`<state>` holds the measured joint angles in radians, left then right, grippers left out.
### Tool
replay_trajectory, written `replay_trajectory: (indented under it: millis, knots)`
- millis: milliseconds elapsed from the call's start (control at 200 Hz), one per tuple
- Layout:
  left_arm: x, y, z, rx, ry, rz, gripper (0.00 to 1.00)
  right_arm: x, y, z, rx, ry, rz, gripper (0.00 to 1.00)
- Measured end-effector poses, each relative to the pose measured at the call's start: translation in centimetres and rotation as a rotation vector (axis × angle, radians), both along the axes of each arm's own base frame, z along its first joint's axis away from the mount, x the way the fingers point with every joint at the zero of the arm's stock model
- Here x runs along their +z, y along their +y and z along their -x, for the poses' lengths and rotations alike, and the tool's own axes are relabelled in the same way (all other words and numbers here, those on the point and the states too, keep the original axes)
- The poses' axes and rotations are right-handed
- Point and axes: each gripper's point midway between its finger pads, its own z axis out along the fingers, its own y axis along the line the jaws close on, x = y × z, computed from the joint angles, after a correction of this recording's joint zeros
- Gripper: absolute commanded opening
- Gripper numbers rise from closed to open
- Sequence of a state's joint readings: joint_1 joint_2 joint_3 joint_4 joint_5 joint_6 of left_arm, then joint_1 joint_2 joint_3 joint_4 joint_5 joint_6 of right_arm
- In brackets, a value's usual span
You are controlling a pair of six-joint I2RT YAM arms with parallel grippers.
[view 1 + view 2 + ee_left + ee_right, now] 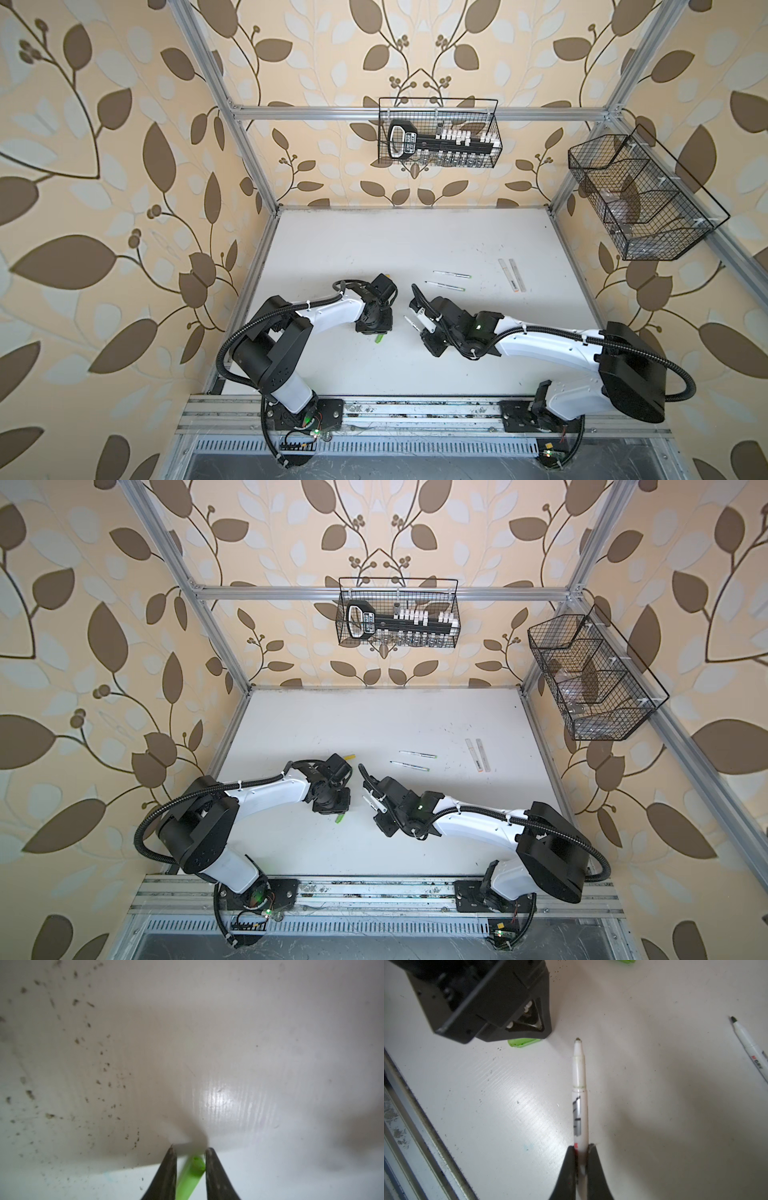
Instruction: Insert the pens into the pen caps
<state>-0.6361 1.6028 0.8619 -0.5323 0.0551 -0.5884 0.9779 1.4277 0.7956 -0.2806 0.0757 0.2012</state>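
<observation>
Pen (pixel 579 1076) clamped low on its barrel in the right end effector (pixel 581 1146), looks light, stiff, slippery; left end effector (pixel 190 1148) straddles the green cap (pixel 190 1176), grip unclear.

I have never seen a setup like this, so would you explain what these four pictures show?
Two robot arms stand at a white table. Two pictures look down from overhead, nearly alike; the others come from a camera on each wrist. The right gripper is shut on a white pen, tip uncapped. The left gripper straddles a green cap; whether it grips it is unclear. Two uncapped pens lie further back, two pale sticks, perhaps pens, right of them, and a yellow cap peeks beside the left arm.
</observation>
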Motion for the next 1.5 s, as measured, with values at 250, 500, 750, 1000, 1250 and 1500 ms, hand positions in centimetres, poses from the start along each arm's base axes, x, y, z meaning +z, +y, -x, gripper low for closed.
replay_trajectory:
  millis: [250,500,750,1000,1250,1500]
  knots:
    - [0.0,-0.2,0.2,-0.027,-0.003,-0.026,0.32,0.4,-0.1,0.0,-0.002,-0.008,-0.008,0.04]
    - [-0.1,0.2,0.5,-0.027,0.0,-0.048,0.22,0.4,0.0,0.0,-0.002,-0.009,-0.009,0.04]
    - [-0.2,0.2,0.7,-0.043,-0.001,-0.081,0.17,0.4,-0.1,-0.1,-0.003,-0.009,-0.009,0.04]
    - [-0.1,0.0,0.8,-0.042,0.002,-0.064,0.12,0.4,0.4,-0.3,0.0,-0.011,-0.029,0.04]
    - [0.1,0.8,0.6,0.012,0.024,0.018,0.11,-0.7,1.2,-0.3,0.015,0.011,-0.036,0.04]
    - [0.5,3.6,-0.2,0.14,0.017,0.109,0.11,-2.3,2.8,0.5,0.049,0.049,-0.053,0.04]
